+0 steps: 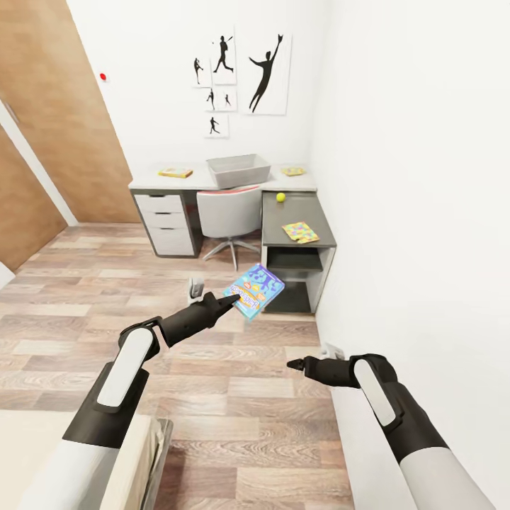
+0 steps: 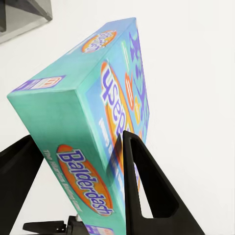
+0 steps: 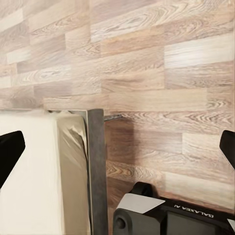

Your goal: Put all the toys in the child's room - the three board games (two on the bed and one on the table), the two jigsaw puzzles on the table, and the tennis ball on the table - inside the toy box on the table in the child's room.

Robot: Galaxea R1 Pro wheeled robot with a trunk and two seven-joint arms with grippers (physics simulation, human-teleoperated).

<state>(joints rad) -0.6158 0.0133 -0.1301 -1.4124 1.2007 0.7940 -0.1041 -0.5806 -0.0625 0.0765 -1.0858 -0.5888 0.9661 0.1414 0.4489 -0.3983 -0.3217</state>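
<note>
L tool [image 1: 230, 300] clamped on the light-blue board game [image 1: 254, 290], fingers pinching one edge so the box hangs tilted out in front, clear of the floor; wrist cam reads "Balderdash" on it. Looks like carry pose for the drive to the counter [image 1: 212, 183].

R tool [image 1: 292, 364] has nothing in it, fingers spread wide per wrist cam, parked well above the floor near the R wall.

Toy box [image 1: 239, 170] sits on the counter's far run. Still out on the counter:
- slim board game [image 1: 175, 172], left of the box
- puzzle [image 1: 292, 171], right of the box
- tennis ball [image 1: 280, 197] and 2nd puzzle [image 1: 300, 231] on the dark wing

Obstacle: office chair [image 1: 228, 216] tucked right in front of the box, so reach prob better from the side. Wall close on the R.
</note>
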